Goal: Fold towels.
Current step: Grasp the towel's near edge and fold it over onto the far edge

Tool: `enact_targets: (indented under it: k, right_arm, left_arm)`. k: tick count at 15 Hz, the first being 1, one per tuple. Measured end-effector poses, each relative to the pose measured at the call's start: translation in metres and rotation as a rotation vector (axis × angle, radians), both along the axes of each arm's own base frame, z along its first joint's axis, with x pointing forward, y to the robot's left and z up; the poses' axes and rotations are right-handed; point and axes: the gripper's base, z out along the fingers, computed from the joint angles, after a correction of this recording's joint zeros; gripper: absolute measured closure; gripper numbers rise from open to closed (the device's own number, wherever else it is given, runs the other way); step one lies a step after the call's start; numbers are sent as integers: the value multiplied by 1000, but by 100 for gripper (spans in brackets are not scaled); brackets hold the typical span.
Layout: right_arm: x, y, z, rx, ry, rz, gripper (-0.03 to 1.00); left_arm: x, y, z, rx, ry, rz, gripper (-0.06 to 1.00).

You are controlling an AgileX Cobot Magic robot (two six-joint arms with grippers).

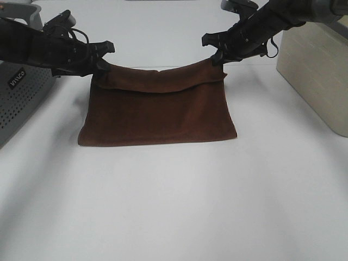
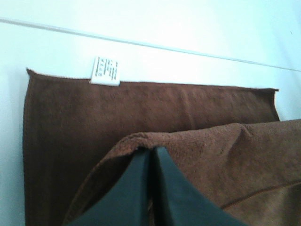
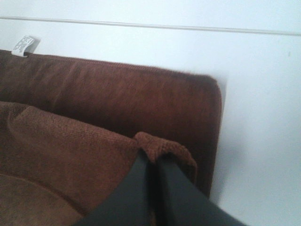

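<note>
The dark reddish-brown towel (image 1: 157, 117) lies on the white table, its upper layer lifted and sagging between my two grippers. My left gripper (image 1: 100, 69) is shut on the towel's far left corner. My right gripper (image 1: 217, 57) is shut on the far right corner. In the left wrist view the fingers (image 2: 162, 181) pinch a raised fold of towel (image 2: 221, 150), with the white tag (image 2: 105, 71) on the flat layer's edge beyond. In the right wrist view the fingers (image 3: 162, 188) pinch a bunched corner of the towel (image 3: 164, 146); the tag (image 3: 23, 45) shows at the far edge.
A grey perforated box (image 1: 19, 95) stands at the left. A beige container (image 1: 318, 65) stands at the right. White table (image 1: 174, 206) surface lies in front of the towel.
</note>
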Motion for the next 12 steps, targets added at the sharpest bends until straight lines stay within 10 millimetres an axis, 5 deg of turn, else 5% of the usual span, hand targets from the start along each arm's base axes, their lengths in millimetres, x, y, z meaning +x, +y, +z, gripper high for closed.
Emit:
enact_targets:
  k: [5, 7, 10, 12]
  right_arm:
    - [28, 3, -33, -33, -36, 2, 97]
    - [29, 2, -39, -40, -38, -2, 89]
    - [31, 2, -37, -38, -56, -9, 41]
    - [29, 2, -35, -38, -45, -2, 27]
  left_arm:
    - [38, -1, -29, 44, -57, 27, 94]
    - [40, -1, -35, 50, -55, 30, 85]
    - [41, -1, -35, 54, -59, 28, 36]
    - [40, -1, -34, 54, -60, 25, 10]
